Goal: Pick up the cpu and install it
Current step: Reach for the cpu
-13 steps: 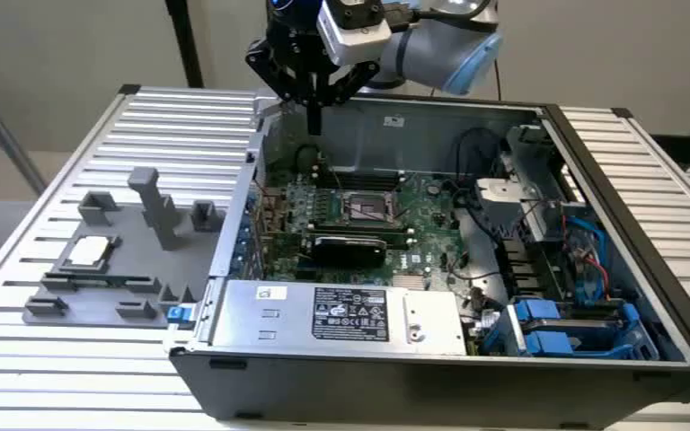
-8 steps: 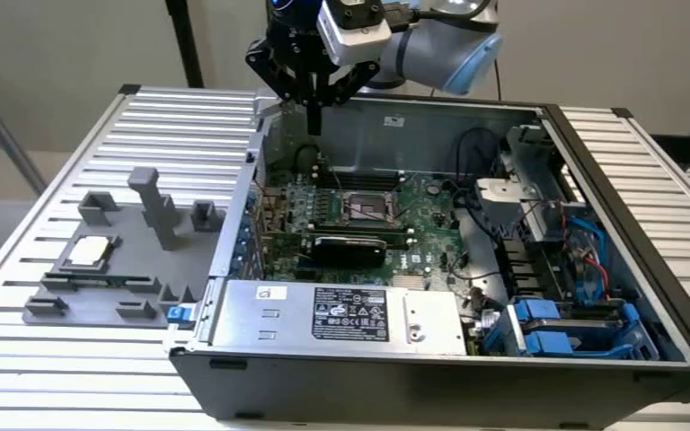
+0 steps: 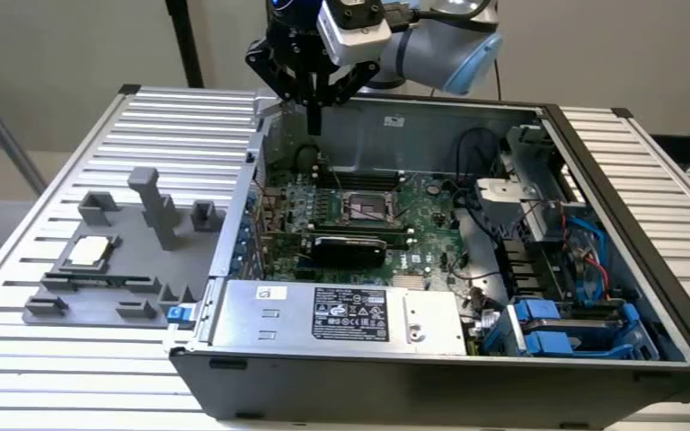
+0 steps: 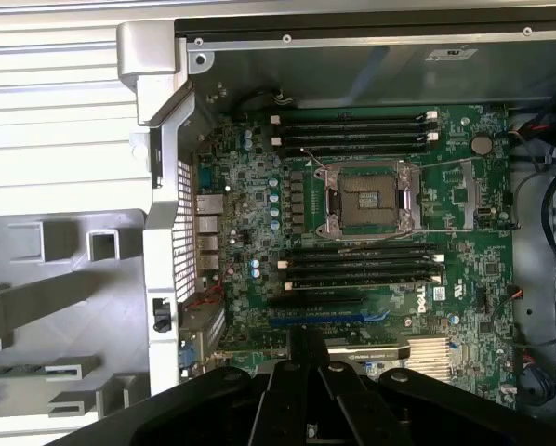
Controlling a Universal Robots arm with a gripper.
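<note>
- The gripper (image 3: 316, 124), a black two-finger job on the grey-and-blue arm, is pinched right down to a narrow point with nothing in it. It hangs over the back wall of the open black tower computer case (image 3: 441, 386), on the exterior view's left side.
- The cpu (image 3: 90, 251), a small flat square chip with a silvery-beige metal lid and a thin darker rim, lies flat on the grey plastic fixture plate (image 3: 118, 278). That plate is on the ribbed aluminium table (image 3: 33, 162), outside the case and well apart from the gripper. So it's not picked up yet.
- The target looks like the open square socket with the metal frame (image 4: 369, 200), mid-way across the green motherboard (image 4: 464, 279) between the black memory slots. It looks empty.
- Handling guess: the chip should be light and totally stiff, with a smooth lid that's probably slippery.
- It's fragile where it counts, though. I can't see the underside, but that's the side I wouldn't want touched or scraped.
- I'd take it by two opposite edges of the rim and keep it level. With the fingers closed like this they'd have to spread before they could fit around it.
</note>
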